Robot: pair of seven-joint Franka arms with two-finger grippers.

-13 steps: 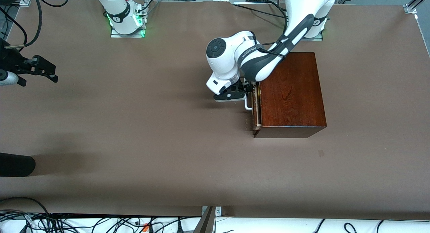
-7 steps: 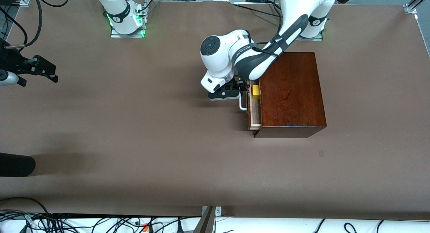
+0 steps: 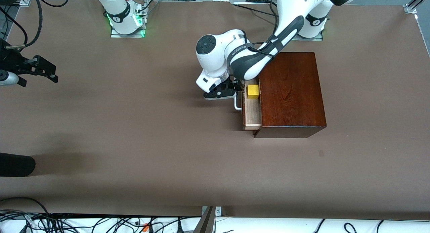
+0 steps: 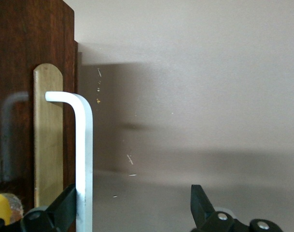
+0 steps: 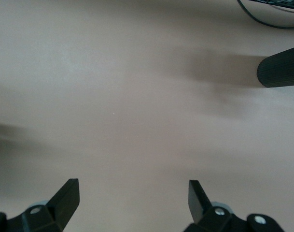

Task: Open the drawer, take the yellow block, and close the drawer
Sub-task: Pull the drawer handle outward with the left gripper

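Drawer pulled partway out, yellow block now showing

Over the last second the drawer (image 3: pixel 252 112) has slid out of the wooden box (image 3: pixel 291 92) toward the right arm's end of the surface (image 3: pixel 134 142), baring the yellow block (image 3: pixel 253 91) in its pale tray. The left gripper (image 3: pixel 235 92) stands spread wide, one finger hooked inside the white loop handle (image 4: pixel 83 159), clamping nothing. Opening looks nearly enough for a reach. The right gripper (image 5: pixel 132 193) waits, jaws wide and empty, over bare surface. The left arm's wrist hides part of the tray.

High front camera facing the arms; wrist cameras close, both overlooking table (image 3: pixel 134 132).
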